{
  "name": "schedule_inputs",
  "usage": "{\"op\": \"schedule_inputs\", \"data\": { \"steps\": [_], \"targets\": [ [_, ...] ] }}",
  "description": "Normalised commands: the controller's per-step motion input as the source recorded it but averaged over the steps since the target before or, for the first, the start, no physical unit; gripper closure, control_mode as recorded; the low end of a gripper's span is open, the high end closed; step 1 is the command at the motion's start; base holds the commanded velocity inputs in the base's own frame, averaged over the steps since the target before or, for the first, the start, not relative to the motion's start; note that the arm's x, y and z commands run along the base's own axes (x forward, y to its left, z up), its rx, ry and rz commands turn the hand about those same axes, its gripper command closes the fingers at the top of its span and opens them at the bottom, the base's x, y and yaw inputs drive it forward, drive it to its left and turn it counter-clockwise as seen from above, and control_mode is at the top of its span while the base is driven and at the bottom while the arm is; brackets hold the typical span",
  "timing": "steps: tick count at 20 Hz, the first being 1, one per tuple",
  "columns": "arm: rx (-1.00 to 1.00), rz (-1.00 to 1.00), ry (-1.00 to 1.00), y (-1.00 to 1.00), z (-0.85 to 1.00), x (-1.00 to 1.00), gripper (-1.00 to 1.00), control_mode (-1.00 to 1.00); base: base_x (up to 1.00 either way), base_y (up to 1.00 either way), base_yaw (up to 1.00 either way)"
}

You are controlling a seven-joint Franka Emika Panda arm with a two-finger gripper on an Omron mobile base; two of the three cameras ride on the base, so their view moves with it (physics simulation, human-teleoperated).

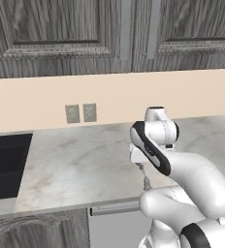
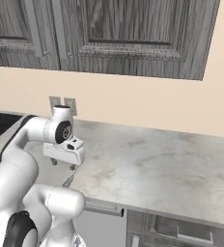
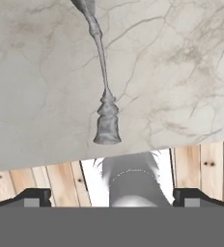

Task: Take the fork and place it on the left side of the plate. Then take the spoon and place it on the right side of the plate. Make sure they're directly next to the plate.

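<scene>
Spoon seen flat on marble counter, near front edge
Handle end is pointed toward the edge; gripper is held above it, jaws spread wide, nothing grasped; wooden floor is seen past the edge
</scene>
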Motion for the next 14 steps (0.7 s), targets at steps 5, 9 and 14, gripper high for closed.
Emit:
{"op": "schedule_inputs", "data": {
  "steps": [5, 9, 14],
  "targets": [
    [0.00, 0.00, 0.00, 0.00, -0.14, 0.34, -1.00, -1.00, 0.00, 0.00, 0.00],
    [0.00, 0.01, 0.00, 0.00, -0.23, 0.27, -1.00, -1.00, 0.00, 0.00, 0.00],
    [0.00, 0.00, 0.00, 0.00, -0.28, 0.28, -1.00, -1.00, 0.00, 0.00, 0.00]
  ]
}}
